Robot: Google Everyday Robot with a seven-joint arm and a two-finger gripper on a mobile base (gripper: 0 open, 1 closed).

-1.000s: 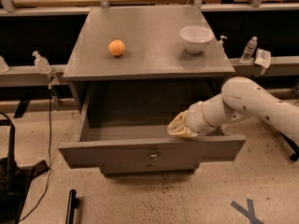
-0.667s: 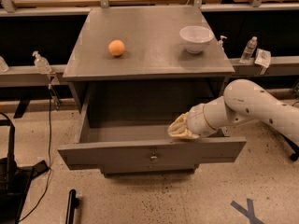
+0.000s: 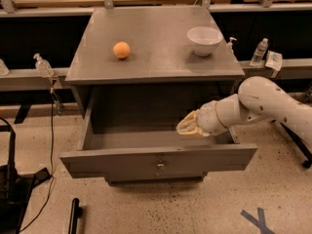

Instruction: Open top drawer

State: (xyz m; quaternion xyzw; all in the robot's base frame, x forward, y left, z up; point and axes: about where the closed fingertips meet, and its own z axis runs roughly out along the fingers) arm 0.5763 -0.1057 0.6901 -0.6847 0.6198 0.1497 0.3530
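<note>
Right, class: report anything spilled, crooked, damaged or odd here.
Nothing stands out. The top drawer is pulled open, the gripper is over its right end, and the orange and upright bowl sit on the cabinet top.

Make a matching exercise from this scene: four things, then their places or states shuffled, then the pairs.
1. round orange fruit
2. white ceramic bowl
3. wide grey metal top drawer
4. robot's pale hand

A. pulled out
B. grey cabinet top, right side
C. over the open drawer's right part
D. cabinet top, left side

Pairs: 1-D, 2-B, 3-A, 4-C
</note>
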